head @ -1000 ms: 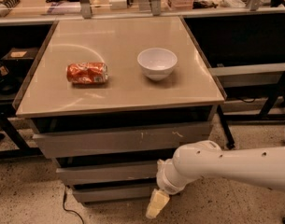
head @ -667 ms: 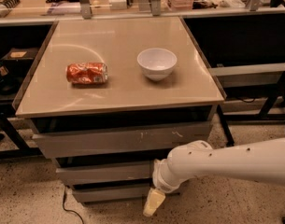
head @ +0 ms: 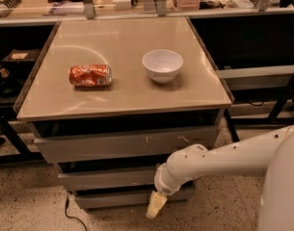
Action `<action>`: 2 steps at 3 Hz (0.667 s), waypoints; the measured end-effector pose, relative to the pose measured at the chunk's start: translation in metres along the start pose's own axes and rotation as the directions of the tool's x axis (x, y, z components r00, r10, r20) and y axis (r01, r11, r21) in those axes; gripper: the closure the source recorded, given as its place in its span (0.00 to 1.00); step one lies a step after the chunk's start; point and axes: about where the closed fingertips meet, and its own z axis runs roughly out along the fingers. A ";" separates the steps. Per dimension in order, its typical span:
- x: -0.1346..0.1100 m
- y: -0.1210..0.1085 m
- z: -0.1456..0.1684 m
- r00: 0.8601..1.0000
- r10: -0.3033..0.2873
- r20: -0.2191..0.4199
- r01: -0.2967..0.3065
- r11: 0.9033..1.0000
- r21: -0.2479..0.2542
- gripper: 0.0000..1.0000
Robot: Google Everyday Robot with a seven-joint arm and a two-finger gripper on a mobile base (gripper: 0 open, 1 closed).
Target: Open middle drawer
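The middle drawer (head: 108,178) is a plain grey front, below the larger scratched grey front (head: 122,146) and above the shortest grey front (head: 113,198) near the floor. All three fronts stick out a little in steps. My gripper (head: 155,207) hangs at the end of the white arm, in front of the bottom drawer's right part, just below the middle drawer's right end. Only a pale yellow fingertip (head: 156,203) shows, pointing down and left.
The cabinet's tan top (head: 122,88) holds a crushed red can (head: 90,75) on its side and a white bowl (head: 162,65). A dark cable (head: 69,211) runs on the speckled floor at the left. Shelves and table legs stand on both sides.
The arm and gripper have shifted slightly left and closer to the drawer fronts. The drawers, can and bowl have not moved.
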 end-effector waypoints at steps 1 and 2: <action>0.001 -0.008 0.019 1.000 -0.025 -0.004 0.025 1.000 -0.010 0.00; 0.001 -0.018 0.034 0.999 -0.050 -0.003 0.050 0.999 -0.017 0.00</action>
